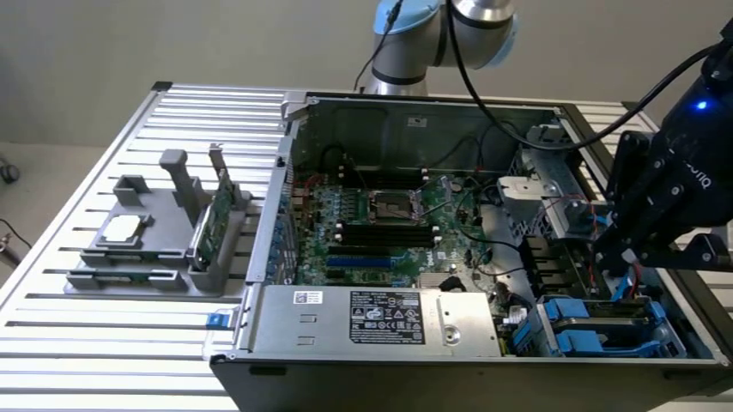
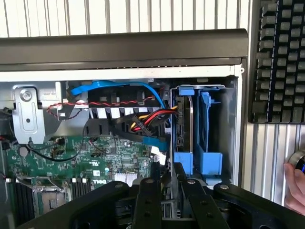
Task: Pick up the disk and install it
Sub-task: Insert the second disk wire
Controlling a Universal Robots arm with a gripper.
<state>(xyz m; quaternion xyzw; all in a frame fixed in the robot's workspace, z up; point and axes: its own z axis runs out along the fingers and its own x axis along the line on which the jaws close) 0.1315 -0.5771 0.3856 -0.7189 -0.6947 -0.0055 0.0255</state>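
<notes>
Hovering: gripper (image 2: 164, 191) over the drive bay, jaws partly closed, grip on anything not discernible. Disk (image 2: 183, 126) upright in blue carrier, seated in bay. Step: installing; next needs careful alignment.

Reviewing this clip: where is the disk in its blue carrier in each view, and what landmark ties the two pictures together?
Exterior view: the disk sits in the case's drive bay, low on the exterior view's right.
Wrist view: the disk stands on edge in the bay beside the case wall.
Shared landmark: the motherboard.

Even, soft overhead light; case (image 1: 458, 257) interior dim and shadowed; mild glare on slatted table (image 1: 103, 343); near arm parts blurred.
</notes>
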